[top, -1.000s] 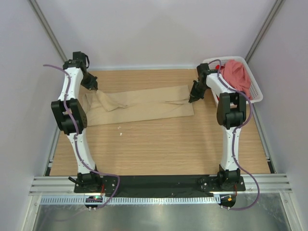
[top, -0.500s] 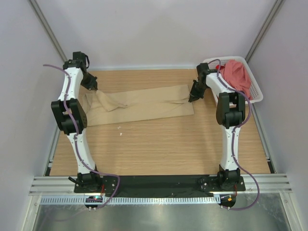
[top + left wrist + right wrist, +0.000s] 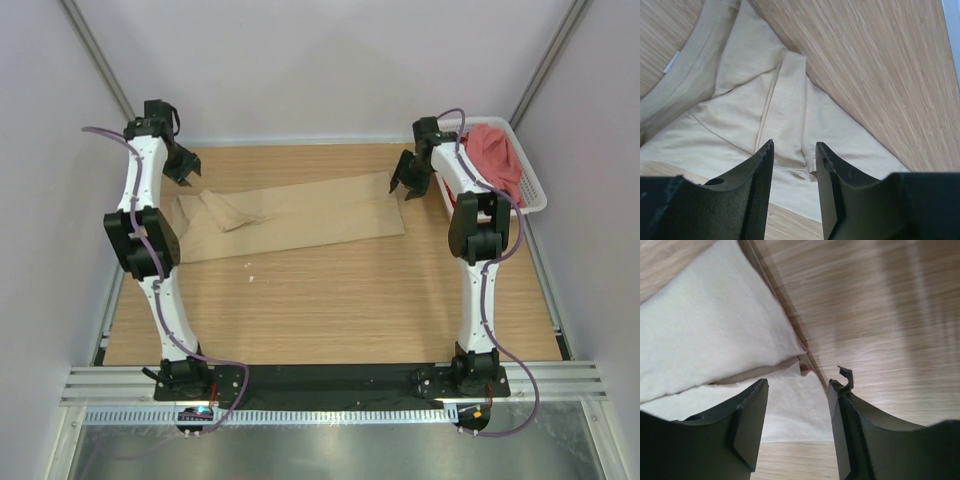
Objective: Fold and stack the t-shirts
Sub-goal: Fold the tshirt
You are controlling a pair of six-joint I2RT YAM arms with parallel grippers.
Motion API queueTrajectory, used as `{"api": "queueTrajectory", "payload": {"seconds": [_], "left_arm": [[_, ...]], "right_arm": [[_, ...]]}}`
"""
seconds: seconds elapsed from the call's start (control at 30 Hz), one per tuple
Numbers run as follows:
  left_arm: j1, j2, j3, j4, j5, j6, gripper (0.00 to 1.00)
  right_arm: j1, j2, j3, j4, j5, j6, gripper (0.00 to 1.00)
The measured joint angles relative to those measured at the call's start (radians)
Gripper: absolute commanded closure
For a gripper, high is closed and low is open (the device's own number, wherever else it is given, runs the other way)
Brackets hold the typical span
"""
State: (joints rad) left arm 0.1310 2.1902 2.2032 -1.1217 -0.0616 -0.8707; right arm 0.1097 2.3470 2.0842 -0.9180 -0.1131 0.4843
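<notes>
Wooden table (image 3: 330, 300) | beige t-shirt (image 3: 300, 215) lay as a long folded strip, one end beneath each pair of jaws | left gripper (image 3: 794, 147) and right gripper (image 3: 802, 380) both parted, empty | likely best: pinch all layers squarely before folding.

White arms (image 3: 172, 312), black joints (image 3: 140, 240), lilac cables (image 3: 100, 133), dark jaws

Pale wood-grain tabletop (image 3: 330, 310) between plain white walls (image 3: 330, 70), aluminium rail (image 3: 110, 384) in front.
</notes>
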Motion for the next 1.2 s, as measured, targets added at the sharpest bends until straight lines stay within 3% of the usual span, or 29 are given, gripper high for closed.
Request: {"api": "queueTrajectory", "payload": {"seconds": [0.17,0.4,0.57,0.93,1.2], "left_arm": [[0.008,-0.083,-0.078,-0.005,-0.018,0.057,0.59],[0.007,-0.388,-0.501,0.040,0.019,0.141,0.66],[0.006,-0.440,-0.689,0.078,0.056,0.165,0.70],[0.037,-0.303,-0.709,0.127,0.050,0.199,0.84],[0.108,-0.290,-0.761,0.158,0.014,0.203,0.87]], "right_arm": [[0.005,-0.010,0.039,-0.026,0.024,-0.024,0.32],[0.087,-0.088,-0.110,-0.029,0.064,-0.076,0.27],[0.172,-0.089,-0.129,-0.029,0.074,-0.112,0.27],[0.183,-0.084,-0.130,-0.026,0.121,-0.162,0.50],[0.177,-0.080,-0.155,-0.020,0.183,-0.192,0.54]]}}
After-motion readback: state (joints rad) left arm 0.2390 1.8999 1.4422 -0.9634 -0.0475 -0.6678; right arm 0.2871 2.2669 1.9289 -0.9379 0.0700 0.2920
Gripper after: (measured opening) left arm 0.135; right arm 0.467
